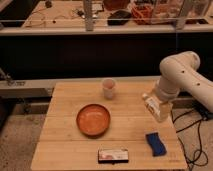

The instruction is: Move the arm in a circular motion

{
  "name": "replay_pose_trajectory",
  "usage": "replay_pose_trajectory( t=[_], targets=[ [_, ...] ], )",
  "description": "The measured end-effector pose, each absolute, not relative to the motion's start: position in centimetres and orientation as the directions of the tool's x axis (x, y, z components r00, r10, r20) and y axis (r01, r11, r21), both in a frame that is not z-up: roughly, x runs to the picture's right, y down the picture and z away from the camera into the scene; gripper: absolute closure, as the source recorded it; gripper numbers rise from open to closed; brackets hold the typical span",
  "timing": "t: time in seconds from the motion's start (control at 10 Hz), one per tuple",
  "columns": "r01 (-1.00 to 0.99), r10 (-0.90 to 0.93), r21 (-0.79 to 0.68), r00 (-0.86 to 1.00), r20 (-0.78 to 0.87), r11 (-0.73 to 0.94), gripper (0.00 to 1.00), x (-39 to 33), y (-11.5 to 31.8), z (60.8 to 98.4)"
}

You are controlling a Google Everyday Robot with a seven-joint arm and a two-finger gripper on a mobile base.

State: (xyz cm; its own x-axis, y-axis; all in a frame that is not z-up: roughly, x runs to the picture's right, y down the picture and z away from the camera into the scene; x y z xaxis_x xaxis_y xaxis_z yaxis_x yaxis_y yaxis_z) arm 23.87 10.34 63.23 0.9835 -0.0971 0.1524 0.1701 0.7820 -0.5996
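The arm (178, 70) is seen at the picture's right. Its bulbous joint is held high beyond the table (62, 137) edge, and its last segment is slanted down and leftward to the gripper (156, 106), which is held over the table's right margin. Whether the gripper is closed on anything cannot be told; a pale shape is merged with it there. The coming sweep is judged to turn on one relation: free room lies to the gripper's left, over the boards, while the arm's own bulk is met on the right. The cup (108, 88) is placed up and left, well apart. The sponge (156, 143) is found near, below the gripper, and the bowl (93, 120) is set farther left.
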Motion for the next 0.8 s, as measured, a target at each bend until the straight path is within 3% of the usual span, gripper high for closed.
replay_pose_trajectory(
  t=[0.4,0.8],
  targets=[
    [0.372,-0.236,-0.489,0.918,0.317,0.789,0.2,14.5,7.9,58.8],
    [0.557,-0.402,-0.363,0.813,0.421,0.747,0.2,6.5,2.6,59.3]
  ],
)
